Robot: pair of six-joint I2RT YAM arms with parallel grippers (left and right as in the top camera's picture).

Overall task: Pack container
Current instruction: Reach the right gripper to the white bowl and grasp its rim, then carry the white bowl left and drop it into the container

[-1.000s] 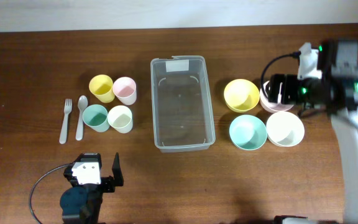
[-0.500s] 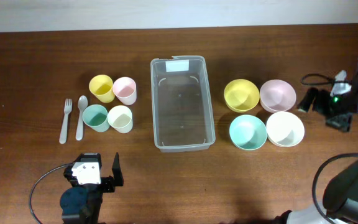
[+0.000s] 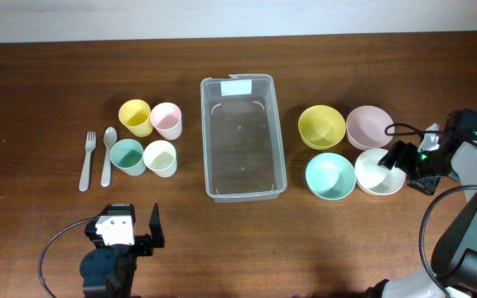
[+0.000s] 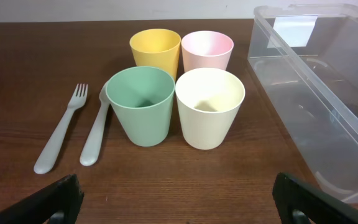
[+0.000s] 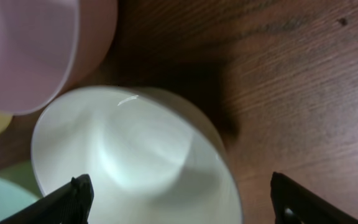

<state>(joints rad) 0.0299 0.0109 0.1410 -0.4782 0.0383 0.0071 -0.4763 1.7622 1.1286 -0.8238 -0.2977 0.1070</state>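
- Clear, see-through rectangular plastic container [image 3: 243, 141] with rounded corners and a rim stands at the middle of the brown wooden table [image 3: 40, 83]. Its long sides run away from the robot and its floor is bare.
- A small white label [image 3: 238, 87] sits at the container's far short end. From overhead any writing on it is too small to read, and in the left wrist view it shows only as a plain white patch through the wall.
- To the left of the container, four small plastic cups stand upright in a tight square: the yellow cup [image 3: 134, 117], pink cup [image 3: 166, 120], green cup [image 3: 127, 156] and cream cup [image 3: 160, 157].
- Just left of the cups, a pale grey plastic fork [image 3: 87, 161] and a matching spoon [image 3: 108, 155] lie side by side.
- To the right of the container, four round bowls sit in a square: the yellow bowl [image 3: 321, 127], pink bowl [image 3: 368, 127], light blue bowl [image 3: 330, 175] and white bowl [image 3: 373, 172].
- The right gripper [image 3: 394, 159] hangs over the white bowl's right edge. Its jaws are wide apart, one finger over the bowl and the other outside the rim, and they grip nothing.
- The left gripper [image 4: 179, 205] is at the near-left table edge, facing the cups, spread wide with only table between its fingers.
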